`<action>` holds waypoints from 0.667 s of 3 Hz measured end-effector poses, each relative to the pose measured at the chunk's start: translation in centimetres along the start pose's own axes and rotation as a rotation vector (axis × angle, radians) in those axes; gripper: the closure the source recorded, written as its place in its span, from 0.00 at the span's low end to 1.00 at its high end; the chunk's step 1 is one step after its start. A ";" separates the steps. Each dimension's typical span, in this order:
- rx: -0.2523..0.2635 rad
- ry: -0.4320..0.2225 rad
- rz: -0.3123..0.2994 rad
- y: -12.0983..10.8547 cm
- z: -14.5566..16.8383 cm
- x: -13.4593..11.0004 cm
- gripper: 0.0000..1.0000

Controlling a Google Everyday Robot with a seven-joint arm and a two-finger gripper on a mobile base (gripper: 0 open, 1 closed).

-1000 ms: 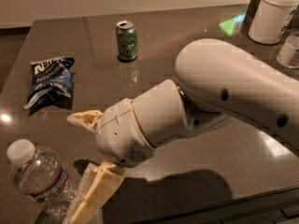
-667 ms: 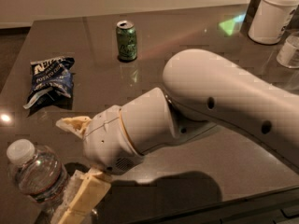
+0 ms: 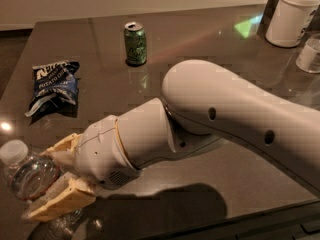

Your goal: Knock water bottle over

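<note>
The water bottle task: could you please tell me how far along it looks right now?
Done: the reach, since the end effector sits at the water bottle by the near edge of the table. In hand: its open fingers flank the bottle, one on each side. Left: the tip itself, as the bottle looks upright, white cap on top, not lying down.

White arm [image 3: 240,114] extending in from the right, its gripper [image 3: 41,183] sitting at lower left, cream fingers [image 3: 62,200] standing apart, water bottle [image 3: 25,173] sitting between them, green soda can [image 3: 135,44] standing at upper centre, chip bag [image 3: 52,84] lying at left.
</note>
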State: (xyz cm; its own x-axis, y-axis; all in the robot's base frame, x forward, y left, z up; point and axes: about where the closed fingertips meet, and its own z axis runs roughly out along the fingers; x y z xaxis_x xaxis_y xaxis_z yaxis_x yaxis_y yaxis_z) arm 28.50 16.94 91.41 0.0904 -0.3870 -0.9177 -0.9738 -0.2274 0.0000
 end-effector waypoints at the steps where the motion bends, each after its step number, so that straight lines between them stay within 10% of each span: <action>1: 0.021 -0.013 -0.002 -0.6 -0.4 -0.5 0.65; 2: 0.071 0.018 -0.017 -2.0 -2.0 -1.6 0.88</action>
State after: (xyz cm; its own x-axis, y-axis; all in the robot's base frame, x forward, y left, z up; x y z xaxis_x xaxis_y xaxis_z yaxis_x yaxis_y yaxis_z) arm 30.72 16.21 93.71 0.1106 -0.3997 -0.9099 -0.9843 -0.1710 -0.0445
